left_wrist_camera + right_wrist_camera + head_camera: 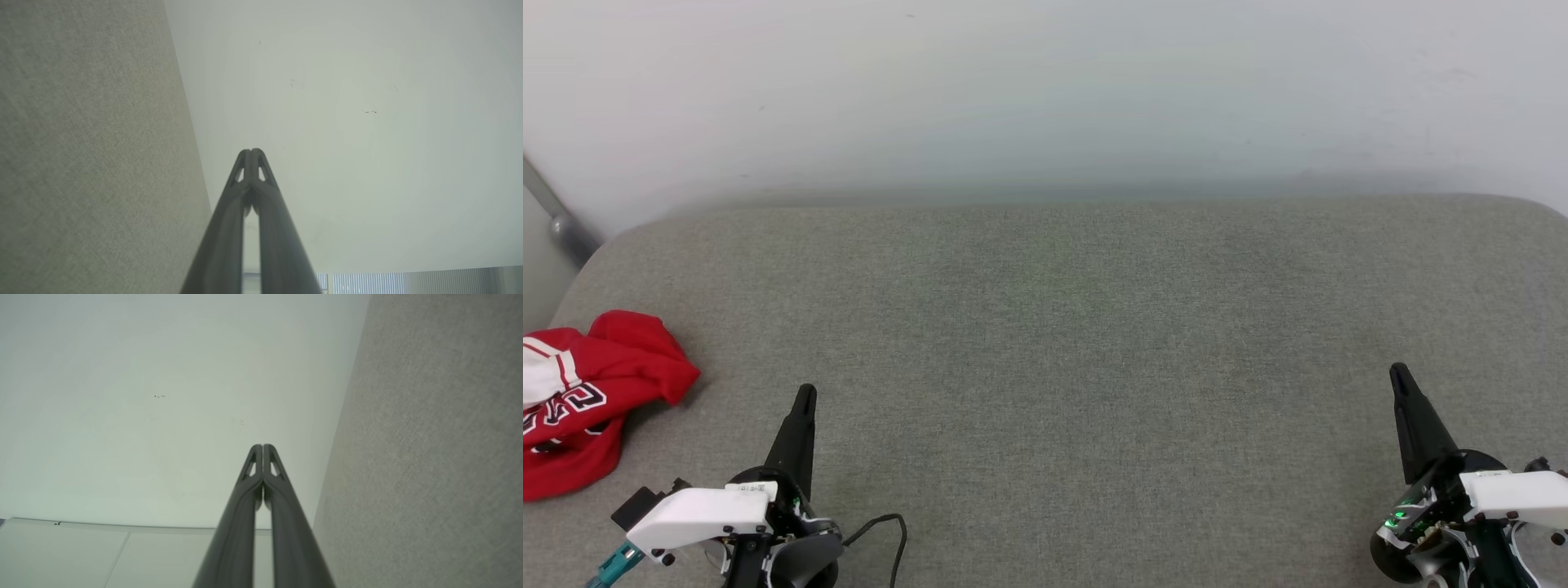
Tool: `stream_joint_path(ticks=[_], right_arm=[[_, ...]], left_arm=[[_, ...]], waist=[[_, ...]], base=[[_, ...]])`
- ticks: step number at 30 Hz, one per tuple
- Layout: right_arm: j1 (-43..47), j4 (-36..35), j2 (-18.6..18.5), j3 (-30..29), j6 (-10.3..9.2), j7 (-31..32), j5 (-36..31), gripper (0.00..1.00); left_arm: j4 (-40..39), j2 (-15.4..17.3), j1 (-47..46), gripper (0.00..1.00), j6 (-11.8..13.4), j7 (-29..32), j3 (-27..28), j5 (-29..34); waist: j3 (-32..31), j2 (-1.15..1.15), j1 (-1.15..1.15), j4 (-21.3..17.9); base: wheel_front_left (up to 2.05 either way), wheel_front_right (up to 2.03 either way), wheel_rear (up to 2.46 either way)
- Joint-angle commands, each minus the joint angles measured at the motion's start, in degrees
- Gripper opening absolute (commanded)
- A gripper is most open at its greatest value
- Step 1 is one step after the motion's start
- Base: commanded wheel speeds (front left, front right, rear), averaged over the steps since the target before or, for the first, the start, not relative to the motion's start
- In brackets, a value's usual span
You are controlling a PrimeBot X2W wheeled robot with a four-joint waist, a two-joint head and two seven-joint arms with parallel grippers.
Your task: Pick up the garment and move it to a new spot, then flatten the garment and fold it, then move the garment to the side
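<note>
Red jersey T-shirt [588, 400] with white sleeve, black lettering: one, crumpled at far left edge of one grey fabric surface [1045, 367].
Two grippers, both clenched, empty: left gripper [805, 394] near shirt, not touching; right gripper [1400, 373] well apart.

Bench [1045, 367]: upholstered in grey woven fabric, rounded at both far corners, spanning the head view from edge to edge, set before wall [1045, 82], plain white, matt, marked with a few small dark specks [369, 111] in the left wrist view. Metal tube [560, 220]: grey, slanted, at the far left between wall and bench corner. Vertical-slat blind [367, 281]: pale, along the bottom edge of the left wrist view; pale flat panels [61, 555] with a thin seam, lower left of the right wrist view.
</note>
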Motion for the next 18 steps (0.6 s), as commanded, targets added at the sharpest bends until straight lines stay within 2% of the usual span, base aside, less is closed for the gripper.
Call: stream_joint_path(ticks=[1,2,3,12,18], right_arm=[[-0.80,0.06,0.26,0.04,-0.02,0.04,-0.26,0.00],[-0.80,0.06,0.26,0.04,-0.03,0.04,-0.26,0.00],[0.10,0.15,-0.01,0.00,0.01,-0.02,0.01,1.00],[1.51,0.65,0.03,0.02,0.00,-1.86,-1.76,1.00],[1.92,-1.53,0.04,-0.68,0.00,-3.54,-9.46,1.00]], left_arm=[[0.02,-0.12,-0.42,0.00,-0.12,0.09,0.14,0.07],[0.02,-0.12,-0.42,0.00,-0.12,0.09,0.14,0.07],[0.16,-0.01,0.06,1.00,0.00,-0.03,-0.04,-0.01],[-0.89,-0.09,1.42,1.00,0.00,-1.87,-0.70,1.04],[-2.70,-0.09,1.61,1.00,1.15,-3.55,0.46,7.46]], waist=[[0.00,0.00,0.00,0.00],[0.00,0.00,0.00,0.00],[0.00,0.00,0.00,0.00],[0.03,0.00,0.00,-0.01],[0.08,0.00,0.00,-0.03]], base=[[0.00,0.00,0.00],[0.00,0.00,0.00],[0.00,0.00,0.00],[0.00,0.00,0.00],[0.00,0.00,0.00]])
